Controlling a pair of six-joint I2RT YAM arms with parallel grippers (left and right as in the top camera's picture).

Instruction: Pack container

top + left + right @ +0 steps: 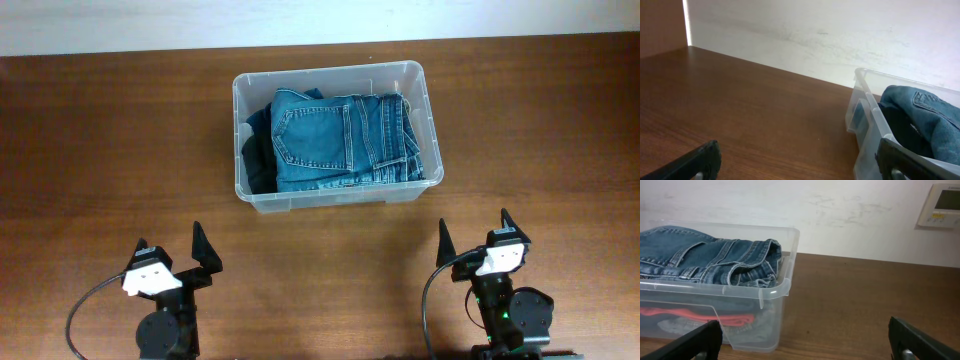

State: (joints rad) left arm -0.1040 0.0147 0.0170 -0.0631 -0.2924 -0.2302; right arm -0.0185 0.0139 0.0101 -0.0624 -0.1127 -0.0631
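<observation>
Container (340,200): set on the desk (100,150) toward its far edge, near the wall (100,25), roughly midway between the two arms. One long side is turned to the arms, so it can be reached from either side.
Contents: folded jeans (340,140) are laid flat on top, filling the middle and right. A dark garment (255,150) is tucked along the left wall. Something red (690,314) is seen low through the clear side, under the jeans.
Fill level: the jeans are seen at about rim height. Packing is judged far along, perhaps complete. No lid is seen.
Left pincer (170,240): released, jaws spread wide, nothing held. It is placed near the front of the desk, well apart from the container.
Right pincer (474,222): likewise released and empty, well apart from the container's front right corner.
Reason for pose: both arms are placed short of the container, probably so that its opening is left unobstructed.
Surroundings: a wall panel (940,205) with a small display is mounted to the right. A cable (85,310) is looped beside the left arm.
Obstructions: nothing is seen lying between either pincer and the container.
</observation>
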